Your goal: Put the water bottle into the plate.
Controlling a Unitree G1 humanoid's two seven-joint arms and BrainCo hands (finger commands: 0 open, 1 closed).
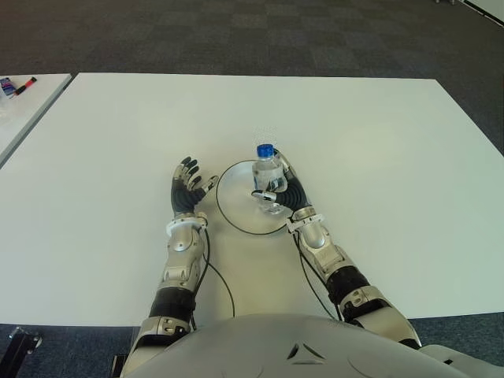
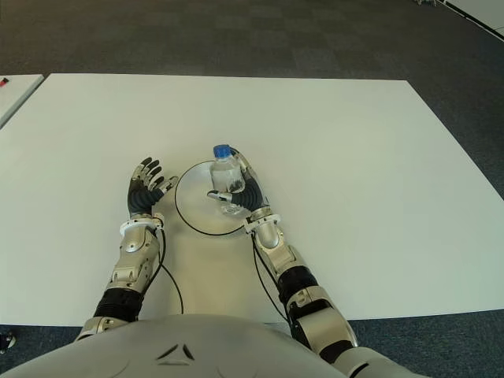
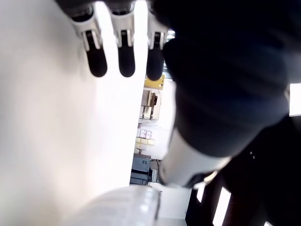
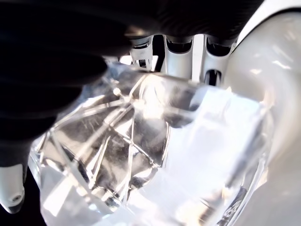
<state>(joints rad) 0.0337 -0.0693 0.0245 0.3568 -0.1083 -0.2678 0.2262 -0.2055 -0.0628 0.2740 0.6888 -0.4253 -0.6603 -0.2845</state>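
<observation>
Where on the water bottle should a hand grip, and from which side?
Around the clear body below the blue cap, from the robot's right. The water bottle stands upright over the plate, and the right hand already wraps its midsection that way, probably the steadiest hold. The left hand shows open beside the plate's left.

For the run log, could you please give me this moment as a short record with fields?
surface: white table
plate: white, dark-rimmed plate near the middle of the table
bottle: clear water bottle with blue cap, upright over the plate's right part; contact with the plate cannot be told
right hand: right hand wrapped around the bottle, fingers curled on it
left hand: left hand just left of the plate, fingers spread, holding nothing
task state: bottle at the plate, not yet released
</observation>
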